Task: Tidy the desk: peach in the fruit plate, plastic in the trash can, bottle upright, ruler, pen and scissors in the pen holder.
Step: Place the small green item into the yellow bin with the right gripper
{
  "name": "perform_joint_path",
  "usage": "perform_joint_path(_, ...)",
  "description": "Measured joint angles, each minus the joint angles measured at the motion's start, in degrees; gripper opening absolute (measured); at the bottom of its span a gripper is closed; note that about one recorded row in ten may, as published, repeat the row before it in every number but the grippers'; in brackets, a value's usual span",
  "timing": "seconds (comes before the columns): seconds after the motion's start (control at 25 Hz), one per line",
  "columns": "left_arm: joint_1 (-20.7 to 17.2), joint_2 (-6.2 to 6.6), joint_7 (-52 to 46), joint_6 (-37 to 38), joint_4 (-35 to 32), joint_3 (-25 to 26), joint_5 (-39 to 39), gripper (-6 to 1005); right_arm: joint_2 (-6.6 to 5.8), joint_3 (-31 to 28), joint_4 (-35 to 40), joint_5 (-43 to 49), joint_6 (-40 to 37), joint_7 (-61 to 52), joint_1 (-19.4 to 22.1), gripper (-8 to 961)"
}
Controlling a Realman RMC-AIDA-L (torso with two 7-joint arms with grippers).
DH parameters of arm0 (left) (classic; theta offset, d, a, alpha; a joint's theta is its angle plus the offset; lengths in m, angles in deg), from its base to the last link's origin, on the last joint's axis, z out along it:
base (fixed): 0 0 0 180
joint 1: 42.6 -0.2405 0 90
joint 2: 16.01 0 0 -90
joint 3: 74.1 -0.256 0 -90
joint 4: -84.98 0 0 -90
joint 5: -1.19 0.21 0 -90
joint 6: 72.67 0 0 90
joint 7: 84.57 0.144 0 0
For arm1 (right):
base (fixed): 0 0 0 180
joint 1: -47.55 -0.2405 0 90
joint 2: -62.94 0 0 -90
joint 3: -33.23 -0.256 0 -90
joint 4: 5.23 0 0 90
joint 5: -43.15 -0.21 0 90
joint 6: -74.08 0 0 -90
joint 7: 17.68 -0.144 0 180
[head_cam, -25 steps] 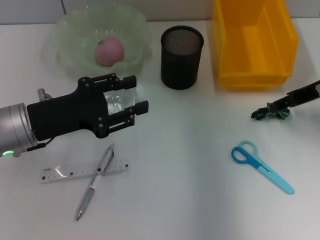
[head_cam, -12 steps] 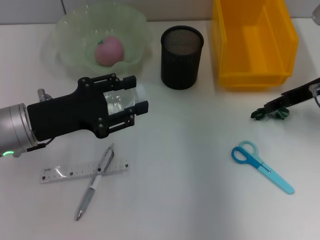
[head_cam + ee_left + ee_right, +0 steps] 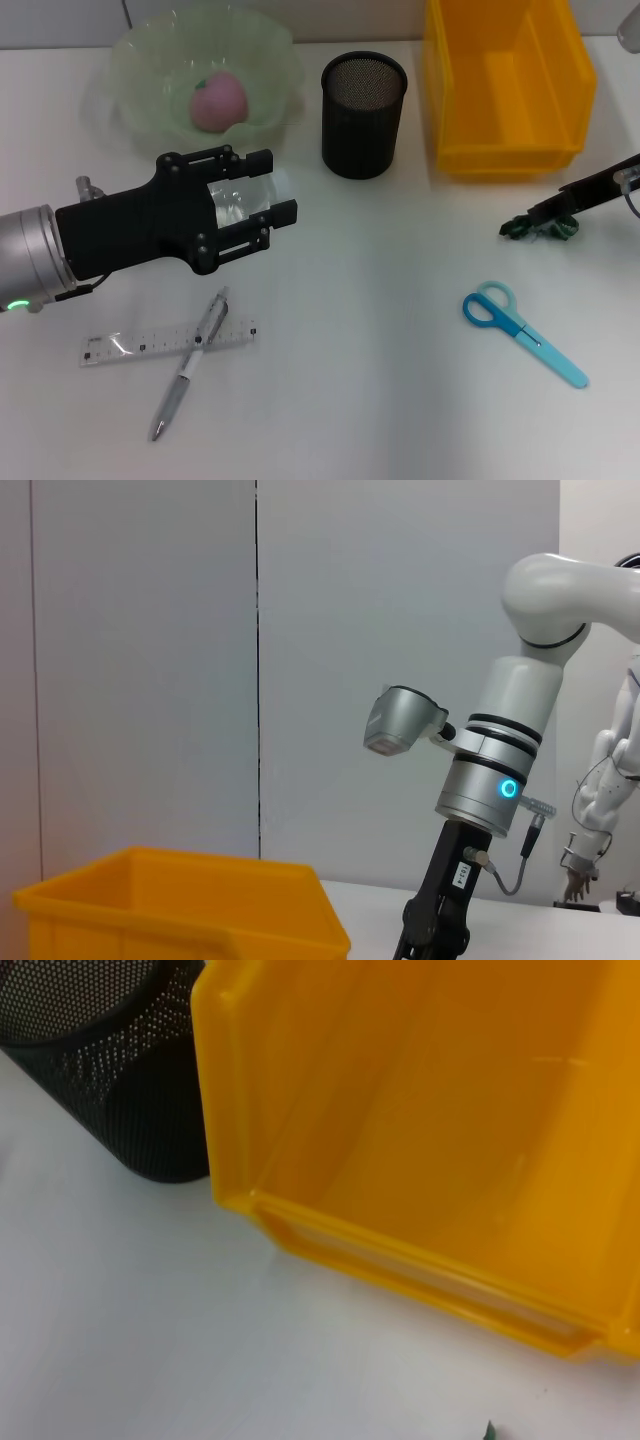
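Observation:
My left gripper [image 3: 280, 187] hovers over the desk [image 3: 380, 300] in front of the fruit plate [image 3: 130, 60], part open above a clear bottle [image 3: 235, 200] seen from above. The pink peach [image 3: 219, 100] lies in that plate. At the right edge my right gripper [image 3: 545, 215] reaches in low, its thin fingers still part open at dark green crumpled plastic [image 3: 540, 230] that rests on or just above the desk. Blue scissors [image 3: 520, 330] lie at the front right. The pen [image 3: 190, 365] lies across the clear ruler [image 3: 130, 345] at the front left.
The black mesh pen holder [image 3: 364, 115] stands at back centre, with the yellow trash can [image 3: 505, 90] to its right. The right wrist view shows the trash can [image 3: 420, 1110] open and the pen holder [image 3: 110, 1070] beside it. The left wrist view shows the right arm [image 3: 490, 770] behind the trash can [image 3: 180, 905].
The right gripper and the green plastic have shifted slightly left. The left gripper has barely moved.

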Motion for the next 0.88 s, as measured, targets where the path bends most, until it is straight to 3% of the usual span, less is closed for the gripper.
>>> perform_joint_path(0.12, 0.07, 0.00, 0.36, -0.01, 0.00, 0.01, 0.00, 580, -0.01, 0.93, -0.04, 0.00, 0.05, 0.03, 0.00, 511)
perform_joint_path(0.32, 0.17, 0.00, 0.36, -0.15, 0.00, 0.01, 0.00, 580, -0.01, 1.33, -0.09, -0.01, 0.41, 0.03, 0.00, 285)
perform_joint_path(0.88, 0.17, -0.01, 0.34, -0.44, 0.00, 0.19, 0.00, 580, 0.00, 3.45, 0.87, -0.44, 0.62, 0.69, 0.70, 185)
